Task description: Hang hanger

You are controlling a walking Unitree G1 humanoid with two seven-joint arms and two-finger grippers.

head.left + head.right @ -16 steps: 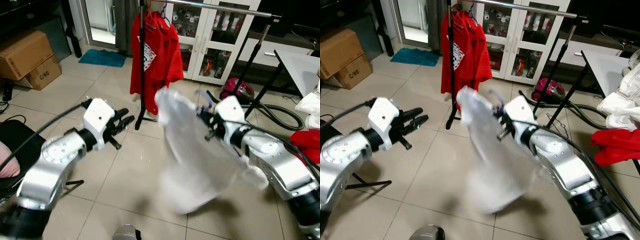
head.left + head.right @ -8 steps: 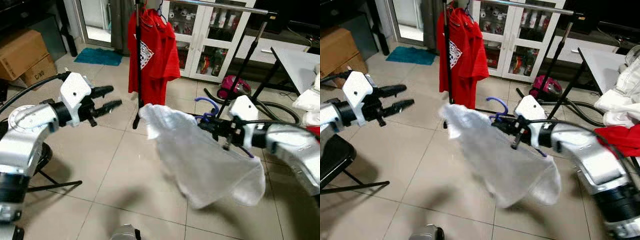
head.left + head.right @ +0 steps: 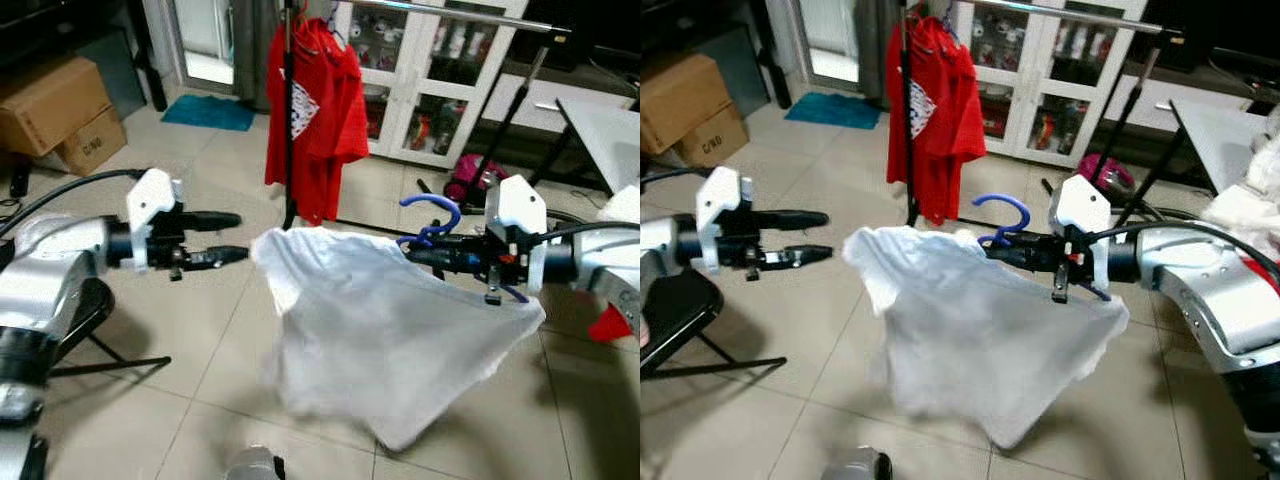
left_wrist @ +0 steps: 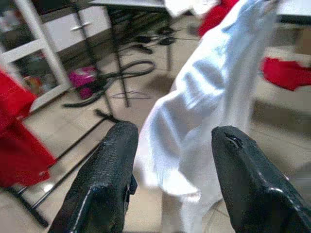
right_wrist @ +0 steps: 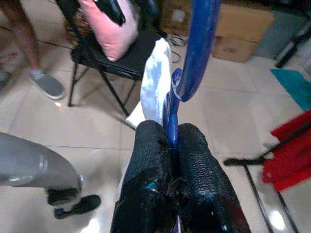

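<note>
1. The blue plastic hanger [image 3: 432, 222] is held at the centre right of the left eye view, pinched at its neck by the right gripper [image 5: 171, 145], whose two black fingers are pressed together on it. A translucent white garment [image 3: 385, 330] is draped from it, spread across the middle of the frame and blurred.

2. The left gripper [image 3: 228, 237] is seen at the centre left, its fingers parted with nothing between them, just beside the garment's near corner.

3. The silver clothes rail [image 3: 1090, 16] runs along the top of the frame, well above and beyond the hook. A miss could be caused by the long reach required, since the hook would have to be raised and tipped over the bar.

4. The hanger could be twisted in the narrow grip by the swinging weight of the cloth, so that the hook is turned away from the rail.

5. The garment could be slid off the hanger if it is tilted steeply.

6. The hanging cloth could be caught on the black upright stand [image 3: 288, 110] or against the red shirt [image 3: 312, 110] at the upper middle.
</note>
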